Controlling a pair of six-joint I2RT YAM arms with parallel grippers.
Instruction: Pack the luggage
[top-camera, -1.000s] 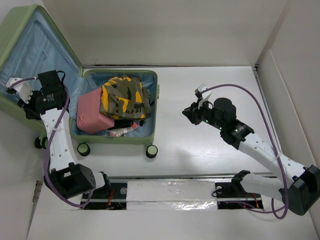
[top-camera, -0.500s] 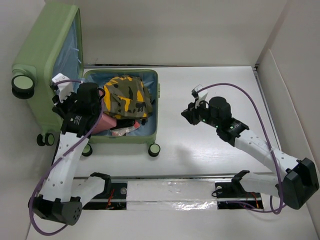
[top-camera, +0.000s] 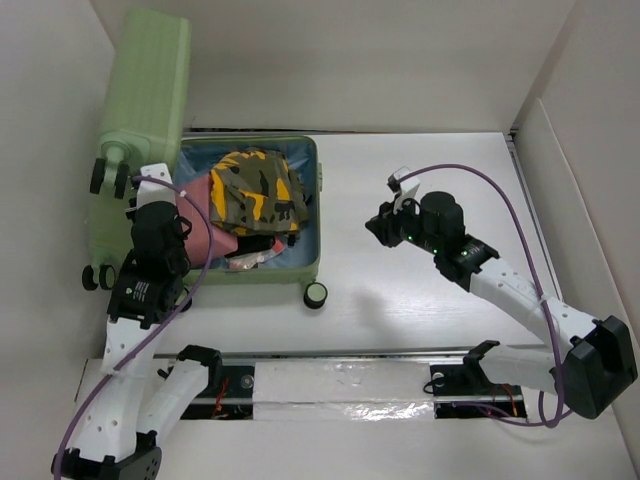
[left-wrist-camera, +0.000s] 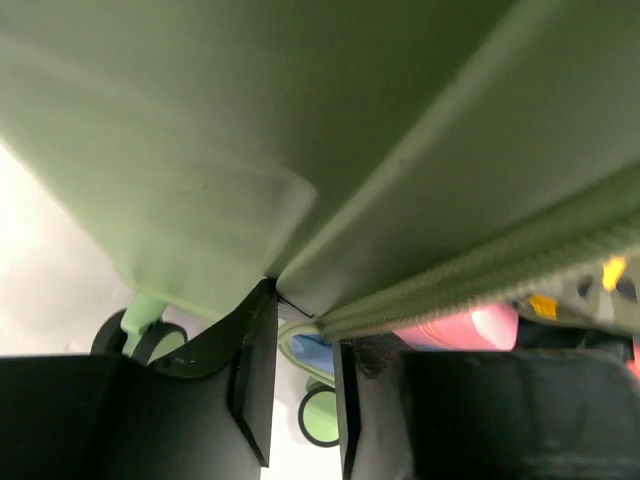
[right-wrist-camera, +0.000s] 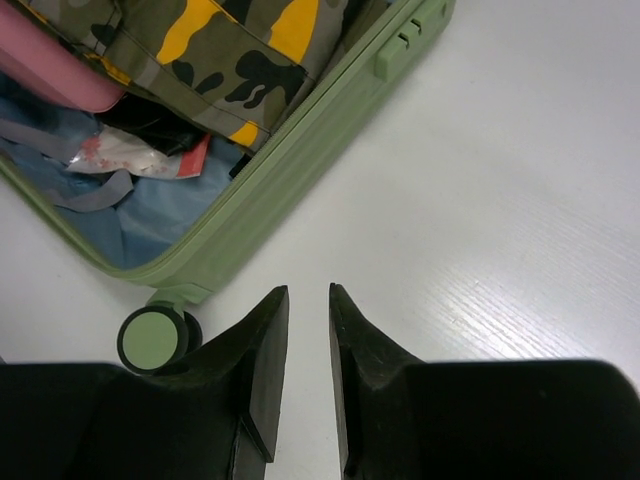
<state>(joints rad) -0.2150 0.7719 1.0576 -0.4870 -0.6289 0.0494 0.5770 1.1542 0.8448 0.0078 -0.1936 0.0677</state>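
Observation:
The light-green luggage lies open on the table; its lid (top-camera: 150, 90) stands nearly upright at the left of its base (top-camera: 312, 200). A camouflage garment (top-camera: 255, 190) and a small pink case (top-camera: 200, 235) lie in the base. My left gripper (top-camera: 142, 197) is against the lid's lower edge. In the left wrist view the lid (left-wrist-camera: 250, 130) fills the frame, and its rim is pinched between the tips of the narrow-set jaws. My right gripper (top-camera: 377, 225) hovers right of the luggage, jaws close together and empty (right-wrist-camera: 308, 295).
A black-and-green wheel (top-camera: 316, 294) sticks out at the base's near right corner and shows in the right wrist view (right-wrist-camera: 152, 338). More wheels (top-camera: 105, 178) are on the lid's left side. White walls enclose the table on the left, back and right.
The lid has swung from lying open at the far left to nearly upright. My left arm has moved right with it. The right arm has barely moved.

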